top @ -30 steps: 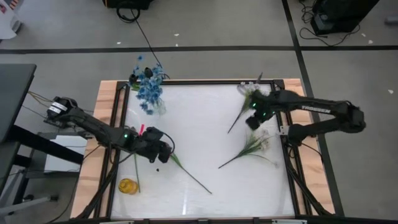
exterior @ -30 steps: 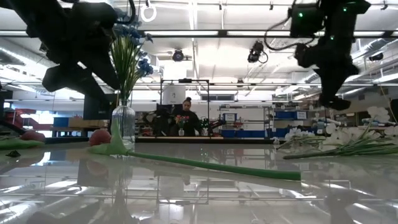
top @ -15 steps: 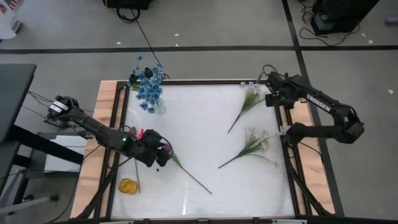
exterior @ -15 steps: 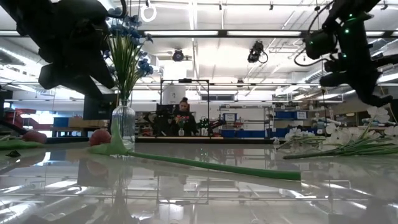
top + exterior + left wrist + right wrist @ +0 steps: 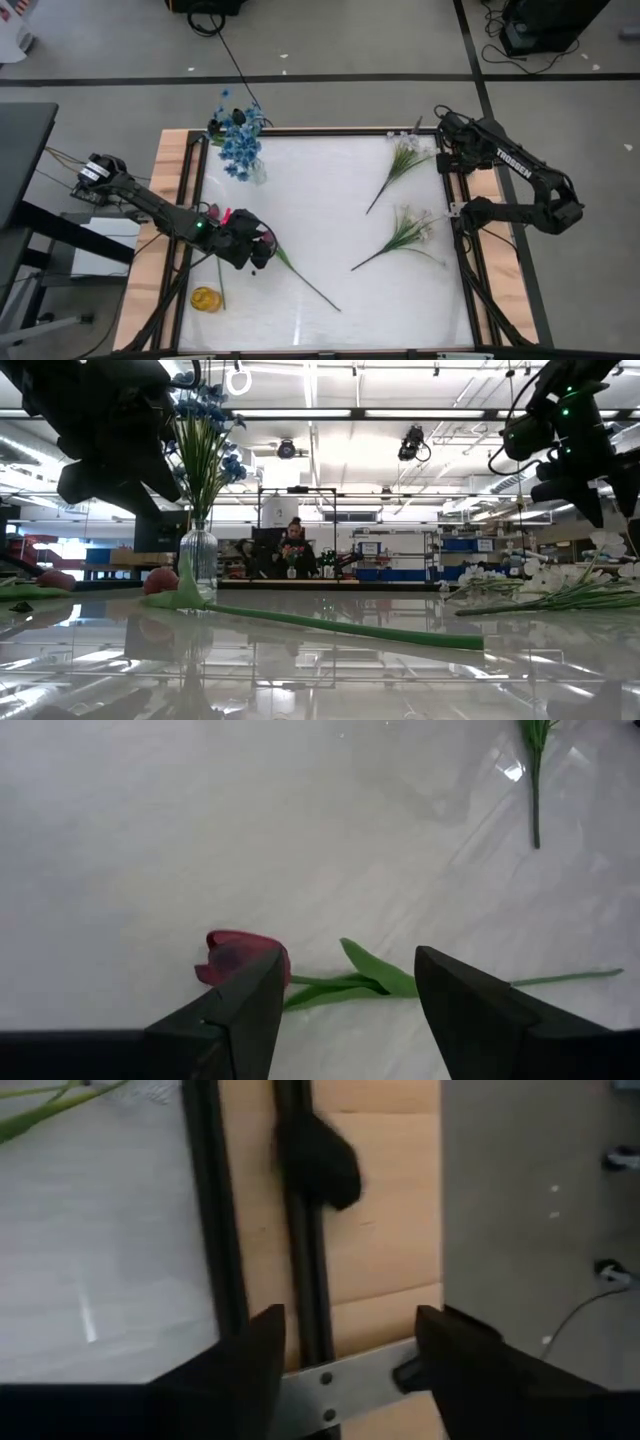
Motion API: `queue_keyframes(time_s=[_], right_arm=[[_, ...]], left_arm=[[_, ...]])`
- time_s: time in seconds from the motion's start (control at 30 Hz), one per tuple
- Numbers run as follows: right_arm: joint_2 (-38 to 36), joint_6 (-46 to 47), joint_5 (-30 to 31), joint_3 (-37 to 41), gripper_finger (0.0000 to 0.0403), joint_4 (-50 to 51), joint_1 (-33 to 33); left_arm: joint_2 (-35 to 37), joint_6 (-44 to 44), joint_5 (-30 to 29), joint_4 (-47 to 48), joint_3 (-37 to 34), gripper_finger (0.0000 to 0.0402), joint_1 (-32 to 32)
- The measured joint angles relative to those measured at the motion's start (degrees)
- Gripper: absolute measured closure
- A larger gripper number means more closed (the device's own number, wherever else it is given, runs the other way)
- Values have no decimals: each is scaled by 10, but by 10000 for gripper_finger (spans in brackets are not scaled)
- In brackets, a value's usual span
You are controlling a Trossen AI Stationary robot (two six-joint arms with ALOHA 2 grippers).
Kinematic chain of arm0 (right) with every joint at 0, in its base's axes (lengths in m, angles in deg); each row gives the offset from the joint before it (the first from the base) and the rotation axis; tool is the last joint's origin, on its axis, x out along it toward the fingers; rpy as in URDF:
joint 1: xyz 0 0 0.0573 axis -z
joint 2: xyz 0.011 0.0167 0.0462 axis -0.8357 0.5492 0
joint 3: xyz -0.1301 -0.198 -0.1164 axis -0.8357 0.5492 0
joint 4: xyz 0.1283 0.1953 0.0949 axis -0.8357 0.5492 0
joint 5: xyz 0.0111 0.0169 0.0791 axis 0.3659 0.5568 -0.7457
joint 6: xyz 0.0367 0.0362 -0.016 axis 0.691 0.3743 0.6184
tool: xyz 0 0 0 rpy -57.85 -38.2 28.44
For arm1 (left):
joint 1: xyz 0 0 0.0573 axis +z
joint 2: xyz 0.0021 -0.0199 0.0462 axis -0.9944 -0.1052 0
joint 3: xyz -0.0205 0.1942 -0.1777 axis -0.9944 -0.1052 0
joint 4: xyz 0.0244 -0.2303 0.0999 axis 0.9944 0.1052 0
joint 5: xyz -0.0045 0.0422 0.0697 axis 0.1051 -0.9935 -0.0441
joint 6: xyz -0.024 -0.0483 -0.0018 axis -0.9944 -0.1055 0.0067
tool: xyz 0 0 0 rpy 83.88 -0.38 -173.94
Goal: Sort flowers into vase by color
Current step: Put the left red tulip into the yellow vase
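The left gripper hangs open just over the pink tulip, whose thin stem looks light and bendy, best pinched below the bud between its fingers.

The left arm is being stretched in from the left edge of the high view, its left gripper being held in the lower left of that picture with the fingers being kept apart. The right gripper (fingers likewise being held parted) is being kept in the upper right.
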State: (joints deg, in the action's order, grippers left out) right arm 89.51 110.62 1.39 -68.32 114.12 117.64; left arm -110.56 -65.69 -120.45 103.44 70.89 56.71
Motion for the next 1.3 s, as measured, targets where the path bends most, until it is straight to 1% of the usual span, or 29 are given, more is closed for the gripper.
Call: queue_keyframes(time_s=[0.1, 0.2, 0.27, 0.33, 0.4, 0.5, 0.7, 0.77, 0.87, 1.0, 1.07, 1.3], right_arm=[[-4, -1, -44, 0, 144, -14, 0], [-12, -14, -134, 0, 133, -41, -2], [-17, -26, -199, 0, 131, -76, -10], [-25, -29, -248, 0, 132, -109, -22], [-30, -25, -283, 0, 135, -148, -37], [-32, -3, -315, 0, 138, -196, -67], [-16, 40, -335, 0, 146, -275, -161], [-8, 51, -336, 0, 148, -301, -196], [4, 68, -336, 0, 151, -343, -243], [22, 88, -334, 0, 152, -396, -292], [32, 92, -334, 0, 152, -412, -310], [73, 90, -306, 0, 152, -434, -353]], left_arm=[[0, -17, 17, 1, 0, 173, 0], [0, -35, 20, 4, 0, 173, 0], [0, -43, 20, 8, 0, 173, 0], [0, -56, 20, 18, 0, 173, 0], [0, -70, 24, 29, 0, 173, 0], [0, -95, 33, 40, 0, 173, 0], [0, -157, 43, 40, 0, 173, 0], [0, -196, 75, 62, 1, 173, 2], [0, -256, 149, 116, 1, 173, 8], [0, -283, 232, 141, 1, 173, 4], [0, -303, 255, 136, 1, 173, -2], [0, -423, 282, 139, 1, 173, -36]])
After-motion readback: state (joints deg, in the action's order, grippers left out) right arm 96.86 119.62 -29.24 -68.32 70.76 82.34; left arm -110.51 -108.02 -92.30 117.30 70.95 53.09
